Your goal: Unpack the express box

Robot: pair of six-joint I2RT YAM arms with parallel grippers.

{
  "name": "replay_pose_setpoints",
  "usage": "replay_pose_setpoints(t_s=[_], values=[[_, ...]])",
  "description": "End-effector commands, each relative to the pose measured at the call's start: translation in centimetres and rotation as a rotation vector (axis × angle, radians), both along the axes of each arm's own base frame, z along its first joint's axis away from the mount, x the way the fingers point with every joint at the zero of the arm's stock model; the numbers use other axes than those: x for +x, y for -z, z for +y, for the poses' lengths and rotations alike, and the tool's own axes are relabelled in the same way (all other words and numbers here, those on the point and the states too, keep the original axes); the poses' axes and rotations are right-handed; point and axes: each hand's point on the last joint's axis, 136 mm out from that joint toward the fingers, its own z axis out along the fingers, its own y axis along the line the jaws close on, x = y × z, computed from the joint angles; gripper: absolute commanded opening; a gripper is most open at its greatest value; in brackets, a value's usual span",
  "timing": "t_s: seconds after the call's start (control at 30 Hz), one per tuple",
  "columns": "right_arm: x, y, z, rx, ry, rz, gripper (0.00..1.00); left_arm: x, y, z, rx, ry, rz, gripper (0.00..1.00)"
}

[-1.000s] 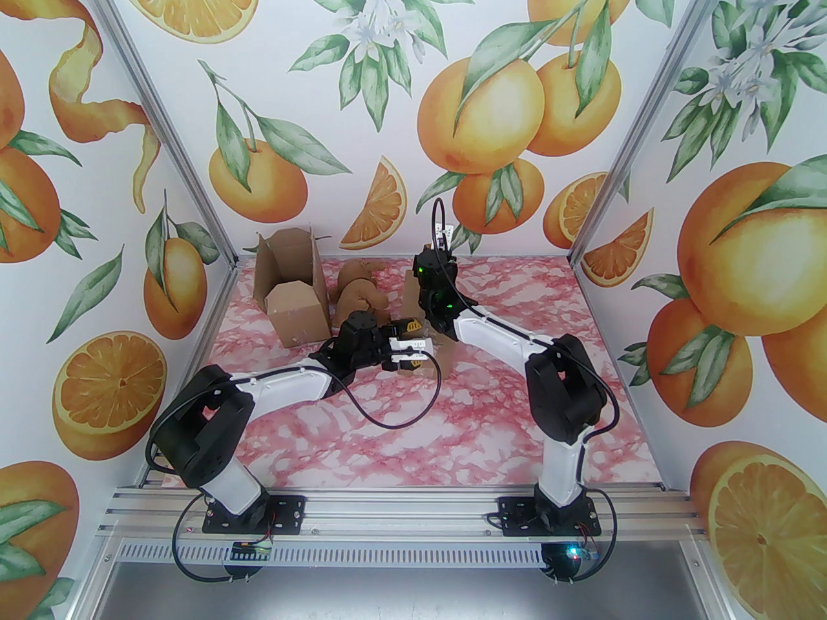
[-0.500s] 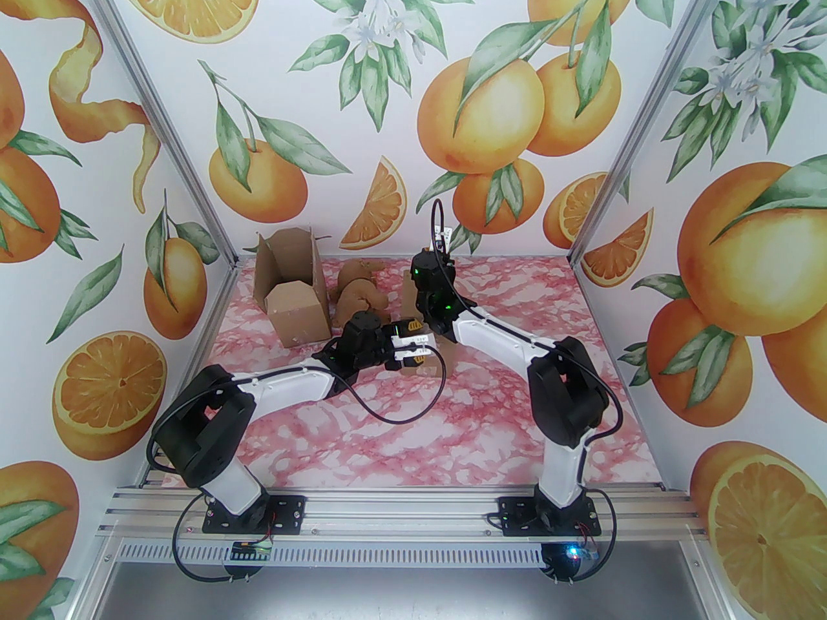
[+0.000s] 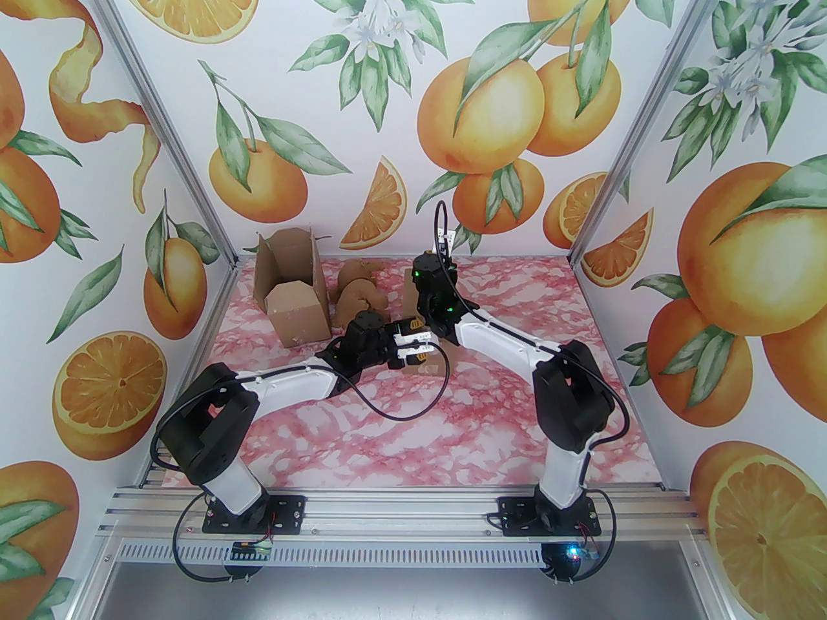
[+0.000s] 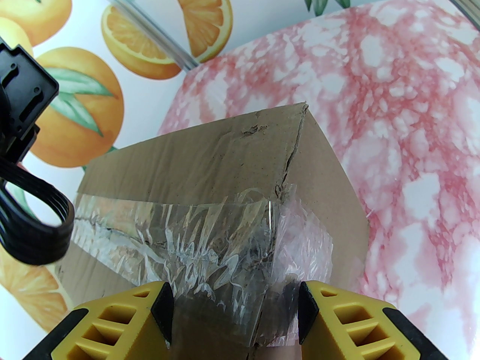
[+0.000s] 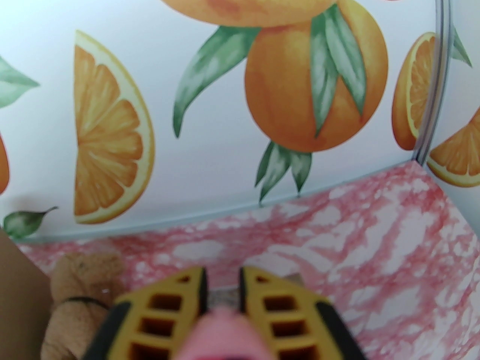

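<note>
The express box point(image 4: 210, 171) is a brown cardboard box sealed with crinkled clear tape; it lies mid-table under both wrists point(image 3: 408, 293). My left gripper point(image 4: 232, 306) straddles the box's near taped corner, its yellow fingers point(image 3: 413, 328) pressed on either side of it. My right gripper point(image 5: 223, 272) hangs over the box's far end, its fingers nearly together on a blurred pink object point(image 5: 221, 332) with a greyish tip showing between them. What this pink object is I cannot tell.
An opened cardboard box point(image 3: 291, 288) stands at the back left. A brown plush toy point(image 3: 358, 291) lies between it and the arms, also close to the right fingers point(image 5: 78, 287). Walls close the table at the back and both sides.
The left gripper has slid a little right and back along the box and narrowed slightly onto it. The right wrist has shifted a little; its jaws are unchanged.
</note>
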Motion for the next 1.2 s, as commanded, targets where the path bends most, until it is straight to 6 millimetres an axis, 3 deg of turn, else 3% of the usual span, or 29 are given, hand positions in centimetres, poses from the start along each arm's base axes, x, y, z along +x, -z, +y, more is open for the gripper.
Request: replay_pose_setpoints(t_s=[0.0, 0.4, 0.8, 1.03, 1.17], values=[[-2.7, 1.6, 0.8, -0.058, -0.026, 0.097, 0.00, 3.9, -0.9, 1.8, -0.004, -0.182, -0.039, 0.56], [-4.3, 2.1, 0.8, -0.024, -0.036, 0.127, 0.00, 4.2, -1.0, 1.9, -0.001, -0.207, -0.039, 0.56], [-5.8, 1.8, 0.8, -0.097, -0.034, 0.138, 0.00, 4.4, -0.8, 2.1, 0.004, -0.236, -0.035, 0.56], [-5.6, -0.4, 0.5, -0.086, -0.034, 0.031, 0.00, 3.1, -0.2, 1.8, 0.024, -0.168, -0.043, 0.56], [-3.9, -2.7, -0.1, -0.012, -0.056, -0.066, 0.00, 1.6, 0.7, 1.5, 0.049, -0.093, -0.029, 0.56]])
